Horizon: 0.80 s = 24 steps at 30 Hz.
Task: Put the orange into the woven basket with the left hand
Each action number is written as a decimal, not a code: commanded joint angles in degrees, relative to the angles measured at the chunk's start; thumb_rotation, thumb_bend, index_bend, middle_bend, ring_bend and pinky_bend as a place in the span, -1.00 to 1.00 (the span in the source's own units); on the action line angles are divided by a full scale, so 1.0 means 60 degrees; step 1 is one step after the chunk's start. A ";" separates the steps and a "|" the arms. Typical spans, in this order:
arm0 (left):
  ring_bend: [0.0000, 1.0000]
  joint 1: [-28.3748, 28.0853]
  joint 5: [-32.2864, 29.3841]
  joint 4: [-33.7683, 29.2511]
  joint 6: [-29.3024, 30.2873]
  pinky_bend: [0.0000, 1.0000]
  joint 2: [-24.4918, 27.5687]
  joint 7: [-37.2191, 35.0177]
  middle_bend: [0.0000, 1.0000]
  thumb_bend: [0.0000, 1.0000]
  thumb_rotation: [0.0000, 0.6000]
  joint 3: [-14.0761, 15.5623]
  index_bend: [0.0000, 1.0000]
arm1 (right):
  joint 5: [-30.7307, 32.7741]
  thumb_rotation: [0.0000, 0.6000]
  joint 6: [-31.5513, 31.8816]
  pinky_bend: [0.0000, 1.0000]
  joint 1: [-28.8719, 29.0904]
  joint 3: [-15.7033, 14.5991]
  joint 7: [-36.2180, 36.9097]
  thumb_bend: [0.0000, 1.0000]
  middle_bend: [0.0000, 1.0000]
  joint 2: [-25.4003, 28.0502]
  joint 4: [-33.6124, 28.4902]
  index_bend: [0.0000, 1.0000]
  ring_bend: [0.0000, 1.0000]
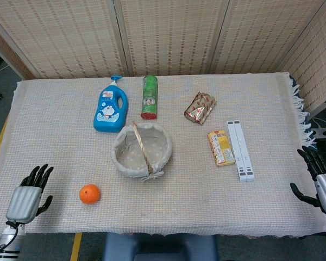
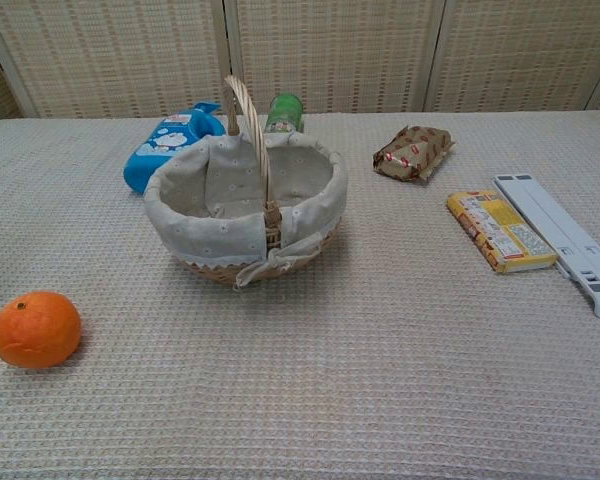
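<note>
The orange (image 1: 89, 193) (image 2: 36, 328) lies on the cloth near the table's front left. The woven basket (image 1: 120, 142) (image 2: 185, 220), cloth-lined with an upright handle, stands in the middle, behind and to the right of the orange; nothing is in it. My left hand (image 1: 31, 193) hovers at the front left corner, left of the orange and apart from it, fingers spread, holding nothing. My right hand (image 1: 319, 179) hovers at the table's right edge, fingers apart, holding nothing. Neither hand shows in the chest view.
Behind the basket lie a blue detergent bottle (image 1: 111, 110) and a green can (image 1: 150, 97) on its side. To the right are a brown snack packet (image 1: 200, 107), a yellow box (image 1: 221, 147) and a white folded stand (image 1: 240, 149). Woven screens close off the back.
</note>
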 commanded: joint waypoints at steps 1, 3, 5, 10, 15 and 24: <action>-1.00 0.0028 0.0007 0.0096 0.0037 -0.55 -0.0095 0.0041 -1.00 -0.27 1.00 -0.0030 -1.00 | -0.0011 1.00 -0.0033 -0.31 0.0014 -0.0003 -0.0019 -0.51 -1.00 0.0005 -0.0014 -1.00 -1.00; -1.00 0.0026 0.0025 0.0096 0.0014 -0.58 -0.0083 -0.0040 -1.00 -0.26 1.00 -0.0012 -1.00 | -0.0026 1.00 -0.0062 -0.31 0.0021 -0.0012 -0.0028 -0.51 -1.00 0.0007 -0.0018 -1.00 -1.00; -1.00 0.0021 0.0077 0.0103 -0.0001 -0.60 -0.0063 -0.0098 -1.00 -0.25 1.00 0.0015 -1.00 | -0.0053 1.00 -0.0087 -0.31 0.0026 -0.0026 -0.0027 -0.52 -1.00 0.0011 -0.0014 -1.00 -1.00; -1.00 -0.0069 0.0457 0.0081 -0.0095 -0.62 -0.0054 -0.0346 -1.00 -0.25 1.00 0.0169 -1.00 | -0.0045 1.00 -0.0111 -0.31 0.0044 -0.0001 -0.0032 -0.51 -1.00 -0.0013 -0.0038 -1.00 -1.00; -1.00 -0.0225 0.0829 0.0075 -0.0247 -0.62 -0.0139 -0.0487 -1.00 -0.25 1.00 0.0286 -1.00 | 0.0044 1.00 -0.0198 -0.31 0.0083 0.0039 -0.0126 -0.52 -1.00 -0.0070 -0.0076 -1.00 -1.00; -1.00 -0.0700 0.0773 -0.0301 -0.1360 -0.69 -0.0876 -0.0321 -1.00 -0.25 1.00 0.0473 -1.00 | -0.0046 1.00 -0.0376 -0.31 0.0162 -0.0016 -0.0196 -0.51 -1.00 -0.0051 -0.0090 -1.00 -1.00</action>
